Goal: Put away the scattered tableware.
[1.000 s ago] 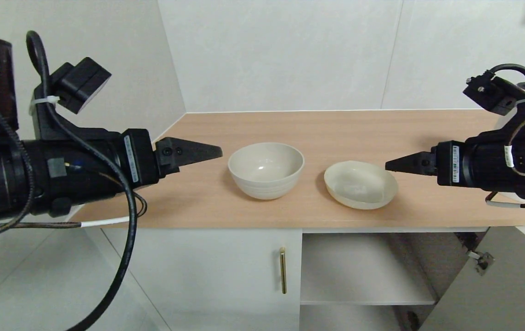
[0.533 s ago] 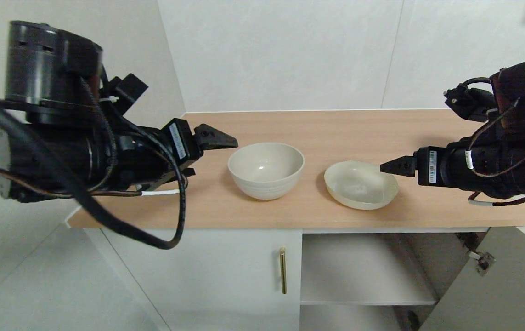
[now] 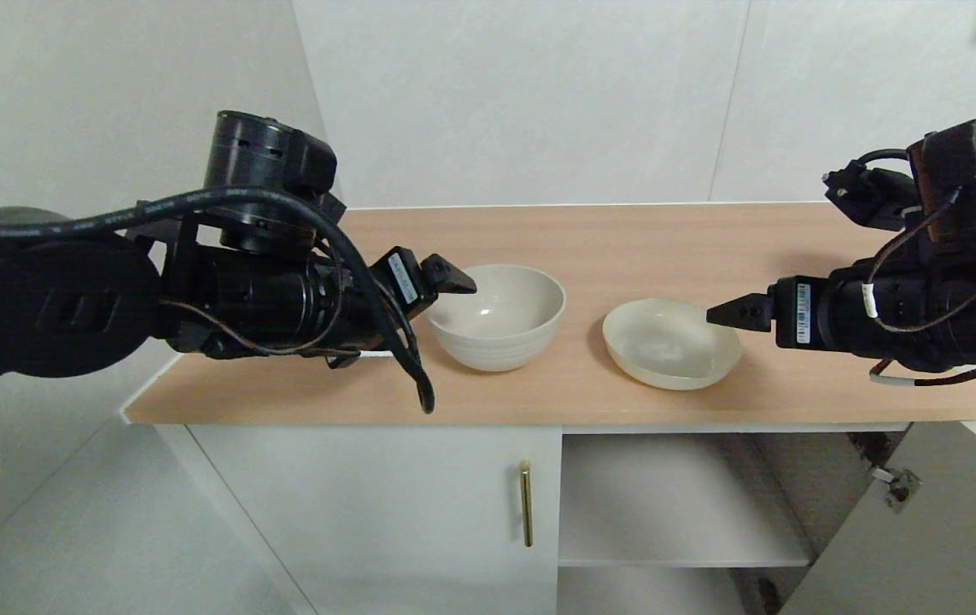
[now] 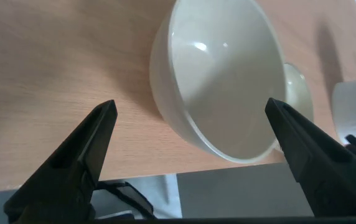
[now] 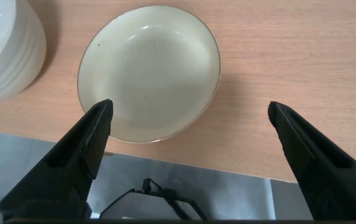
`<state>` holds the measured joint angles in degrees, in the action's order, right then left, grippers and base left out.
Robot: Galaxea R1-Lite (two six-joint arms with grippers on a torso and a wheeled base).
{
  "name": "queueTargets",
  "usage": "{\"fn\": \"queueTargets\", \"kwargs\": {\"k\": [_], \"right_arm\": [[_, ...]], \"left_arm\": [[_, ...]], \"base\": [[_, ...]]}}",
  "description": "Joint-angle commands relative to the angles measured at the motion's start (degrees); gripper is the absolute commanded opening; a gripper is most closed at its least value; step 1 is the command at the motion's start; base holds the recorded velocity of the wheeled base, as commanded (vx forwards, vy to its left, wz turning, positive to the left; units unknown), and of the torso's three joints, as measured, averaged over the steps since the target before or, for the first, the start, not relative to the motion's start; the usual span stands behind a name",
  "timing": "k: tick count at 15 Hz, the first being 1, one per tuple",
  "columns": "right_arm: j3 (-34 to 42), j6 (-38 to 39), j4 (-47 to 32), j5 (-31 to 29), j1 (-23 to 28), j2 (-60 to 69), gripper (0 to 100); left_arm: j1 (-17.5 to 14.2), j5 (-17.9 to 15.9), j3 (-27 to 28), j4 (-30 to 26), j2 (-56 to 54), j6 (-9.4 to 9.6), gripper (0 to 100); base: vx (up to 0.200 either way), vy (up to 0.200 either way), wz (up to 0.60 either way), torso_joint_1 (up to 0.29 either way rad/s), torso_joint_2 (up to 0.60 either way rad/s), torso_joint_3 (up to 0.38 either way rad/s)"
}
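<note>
Standing on the wooden countertop (image 3: 624,239), the deep bowl (image 3: 494,316) is upright and sits left of the shallow dish (image 3: 671,343); the two are near each other but not touching, and both lie towards the front edge. The left gripper (image 3: 453,286) is positioned at the deep bowl's left side, with one fingertip level with the rim. The head view does not show whether that fingertip touches the rim. In the left wrist view the left gripper (image 4: 190,106) has its fingers spread wide, and the bowl (image 4: 218,81) lies in the gap ahead of them with nothing gripped. The right gripper (image 3: 714,314) is positioned at the right rim of the shallow dish, slightly above it. In the right wrist view the right gripper (image 5: 189,104) is likewise spread wide, with the dish (image 5: 148,71) lying ahead of the tips, nearer one finger, and no contact visible. A white ribbed vessel (image 4: 354,104) stands beyond the dish in the left wrist view. Below the countertop, the left cabinet door (image 3: 385,512) is closed and carries a vertical brass handle (image 3: 526,502). The compartment on the right is open, exposing a white shelf (image 3: 675,530), and its door (image 3: 923,530) is swung out to the right.
</note>
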<state>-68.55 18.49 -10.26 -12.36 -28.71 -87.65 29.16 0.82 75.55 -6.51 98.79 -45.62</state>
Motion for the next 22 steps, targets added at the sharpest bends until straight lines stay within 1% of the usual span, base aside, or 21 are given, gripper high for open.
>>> {"fn": "queueTargets", "kwargs": {"k": [1,6,7,16,17,19,22], "right_arm": [[0.17,-0.04,-0.02,-0.03,-0.03,0.29,100],[0.26,-0.04,-0.02,-0.03,-0.03,0.29,100],[0.26,-0.04,-0.02,-0.03,-0.03,0.29,100],[-0.36,-0.04,-0.11,0.06,-0.03,-0.06,100],[-0.53,0.05,-0.11,-0.47,-0.03,-1.12,100],[-1.06,0.05,0.42,-4.51,-0.03,-3.84,100],[-1.15,1.28,4.02,-6.97,-0.12,-7.45,100]], "left_arm": [[0.02,-0.03,0.13,0.09,1.67,0.0,100],[0.02,0.06,0.13,0.09,2.11,0.0,100],[0.02,0.06,0.13,0.09,2.19,0.0,0],[0.02,-0.11,0.04,0.01,0.79,0.0,0],[0.02,-0.11,0.04,0.01,0.7,0.0,0],[0.02,-0.11,0.04,0.01,0.35,0.0,0],[0.02,-0.11,-0.05,-0.08,-0.27,0.0,0]], "base": [[0.0,0.0,0.0,0.0,0.0,0.0],[0.0,0.0,0.0,0.0,0.0,0.0],[0.0,0.0,0.0,0.0,0.0,0.0],[0.0,0.0,0.0,0.0,0.0,0.0],[0.0,0.0,0.0,0.0,0.0,0.0],[0.0,0.0,0.0,0.0,0.0,0.0],[0.0,0.0,0.0,0.0,0.0,0.0]]}}
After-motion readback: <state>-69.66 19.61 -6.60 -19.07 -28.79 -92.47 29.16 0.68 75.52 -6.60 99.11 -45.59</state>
